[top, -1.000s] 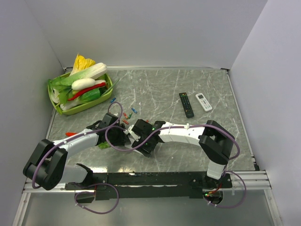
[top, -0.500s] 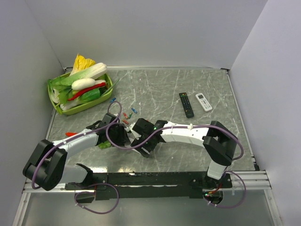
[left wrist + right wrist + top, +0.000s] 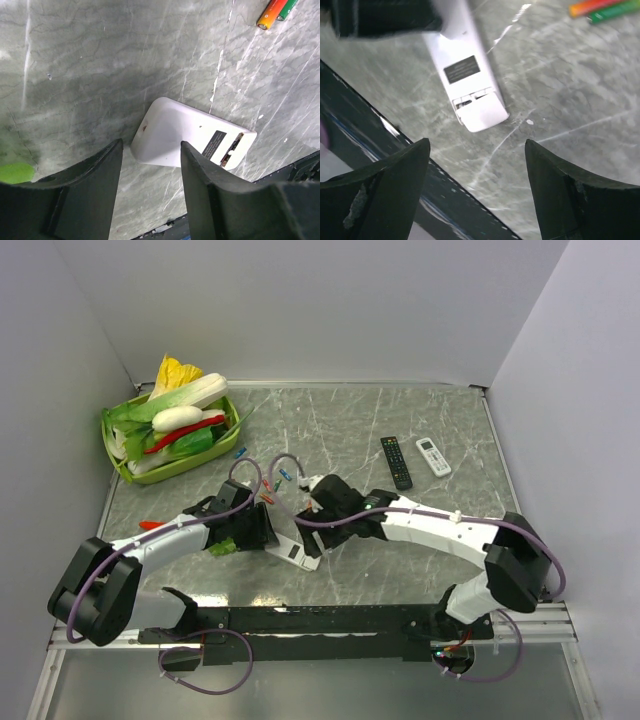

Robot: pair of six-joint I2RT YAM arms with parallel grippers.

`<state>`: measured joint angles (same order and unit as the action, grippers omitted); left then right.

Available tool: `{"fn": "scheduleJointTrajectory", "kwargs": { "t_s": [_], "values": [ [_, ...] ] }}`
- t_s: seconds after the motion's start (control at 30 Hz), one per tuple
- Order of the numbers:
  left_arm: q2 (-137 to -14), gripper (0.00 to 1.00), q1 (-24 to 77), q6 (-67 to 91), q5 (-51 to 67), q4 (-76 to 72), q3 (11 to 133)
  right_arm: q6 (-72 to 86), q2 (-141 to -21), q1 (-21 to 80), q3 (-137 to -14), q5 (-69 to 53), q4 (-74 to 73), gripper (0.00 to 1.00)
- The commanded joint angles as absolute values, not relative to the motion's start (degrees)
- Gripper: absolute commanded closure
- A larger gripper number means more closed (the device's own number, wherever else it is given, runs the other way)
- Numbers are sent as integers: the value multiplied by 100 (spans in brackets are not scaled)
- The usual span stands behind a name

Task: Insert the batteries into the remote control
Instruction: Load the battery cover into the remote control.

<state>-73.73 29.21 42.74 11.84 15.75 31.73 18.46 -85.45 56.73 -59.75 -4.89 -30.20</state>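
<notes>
Currently remote control [image 3: 298, 552] flat on table [image 3: 350, 420], white back up, battery cover looks slid partly open at end toward arm bases. Long axis diag in top view: far-left to near-right. L gripper [image 3: 151, 147] jaws apart, nothing held, poised over far-left end. R gripper [image 3: 476, 145] spread wide, empty; bay end lies just ahead of its fingertips. Loose batteries [image 3: 268, 486] on far side of remote control, near both arms. Prob next: R works battery cover off, L steadies.
</notes>
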Motion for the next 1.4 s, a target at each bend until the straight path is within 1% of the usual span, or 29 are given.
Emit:
{"fn": "scheduleJointTrajectory", "kwargs": {
  "t_s": [0.0, 0.23, 0.53, 0.67, 0.7, 0.87, 1.1, 1.37],
  "values": [
    [-7260, 45, 2927, 4324, 1257, 1591, 3164, 3224, -8121, 5344, -5424, -860, -2435, 18],
    [-7286, 43, 2927, 4403, 1283, 1582, 3164, 4235, -7989, 5159, -4703, -1116, -1715, 22],
    [-7339, 44, 2927, 4403, 1354, 1661, 3199, 4903, -8077, 5027, -4202, -1143, -967, 28],
    [-7365, 44, 2927, 4395, 1354, 1714, 3252, 5071, -8279, 4992, -4175, -1143, -791, 30],
    [-7374, 44, 2927, 4395, 1354, 1714, 3261, 5089, -8305, 4966, -4166, -1151, -739, 33],
    [-7365, 45, 2927, 4412, 1345, 1732, 3261, 5229, -8446, 4975, -4157, -1151, -782, 36],
    [-7356, 45, 2927, 4438, 1345, 1723, 3243, 5361, -8613, 4975, -4210, -1108, -958, 39],
    [-7365, 45, 2927, 4438, 1362, 1714, 3243, 5511, -8815, 4983, -4175, -1055, -826, 41]
  ]
}}
